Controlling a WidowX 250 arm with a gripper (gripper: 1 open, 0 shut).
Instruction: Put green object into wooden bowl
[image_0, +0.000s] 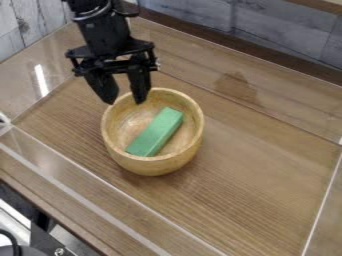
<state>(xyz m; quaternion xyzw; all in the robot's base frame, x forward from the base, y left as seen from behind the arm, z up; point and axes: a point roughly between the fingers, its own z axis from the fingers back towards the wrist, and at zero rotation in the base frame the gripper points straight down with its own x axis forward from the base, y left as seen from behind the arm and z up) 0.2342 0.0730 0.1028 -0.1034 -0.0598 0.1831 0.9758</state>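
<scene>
Brown wood grain covered the table (261, 165) under my camera, and on it I had the green object (156, 132) in view, lying slantwise inside the wooden bowl (199, 128). The block sat toward the bowl's right side, its upper end reaching near the far right of the wall, its lower end close to the near wall. Around the bowl's outer edge I saw bare wood to the right and toward the near side, the widest open stretch being on the right. A pale strip ran along the table's right border, and dark cables (38, 237) crowded the lower left corner, well apart from the bowl.

The surface was a warm, even brown, with bright glints on its left side.

My black arm (111, 45) came in from the top of the view and pointed down at the bowl's far left rim. I had the jaws (124, 97) released, their two tips apart with nothing gripped between them. Whether either tip touched the rim, I could not tell.
</scene>
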